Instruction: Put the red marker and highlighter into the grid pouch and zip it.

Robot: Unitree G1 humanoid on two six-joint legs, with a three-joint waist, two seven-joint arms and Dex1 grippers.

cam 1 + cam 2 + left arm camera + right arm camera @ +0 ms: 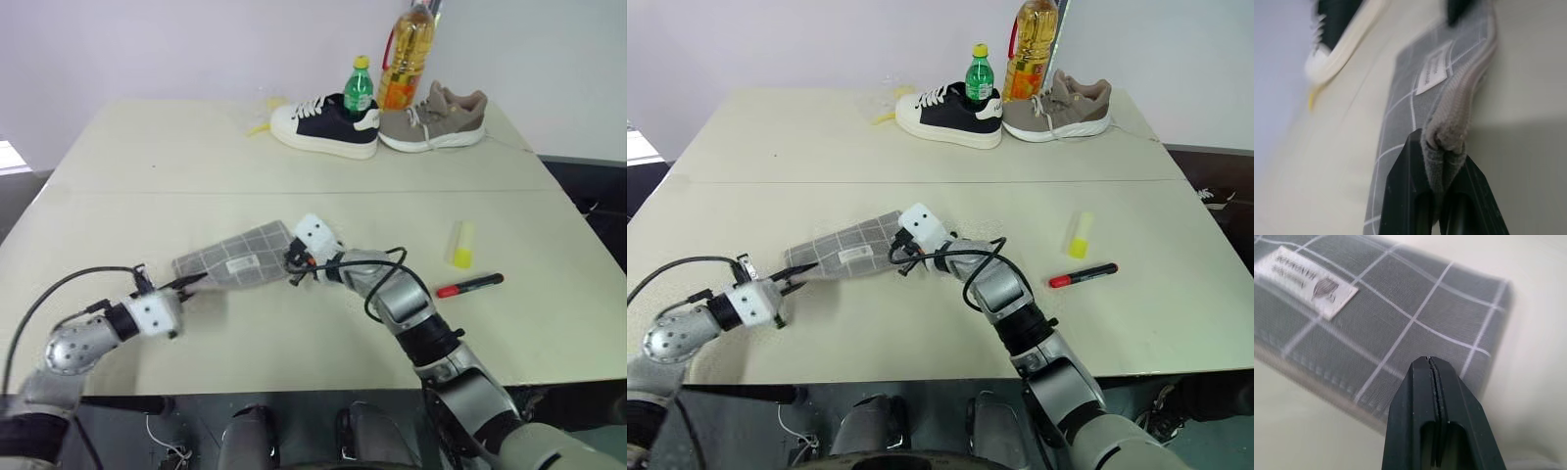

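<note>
- my left tool [1442,161] is nearest to me, at the near left end of the grid pouch [235,257], its two black fingers [1403,196] clamped on the bunched fabric edge of that end.
- from the left wrist view i see the pinched end folded into a thick grey ridge between the jaws, and the pouch runs away from there flat on the surface [147,166].
- the grid pouch is a flat grey fabric rectangle with thin white grid lines and a small white label patch [1308,281] bearing dark print; it lies at an angle near the middle of the surface.
- my right tool [1432,364] is at the far right end of the pouch with its fingers pressed together; the right wrist view shows the tips over the grey cloth, and i cannot tell whether they touch it.
- the red marker [469,285] lies flat to the right, well apart from the pouch: slim black barrel, red cap at the left end.
- the highlighter [460,244] lies just beyond the marker, short, stubby and pale yellow.
- at the far edge stand a black-and-white sneaker [323,125], a green bottle [359,87], an oil bottle [407,54] and a beige sneaker [436,119].
</note>
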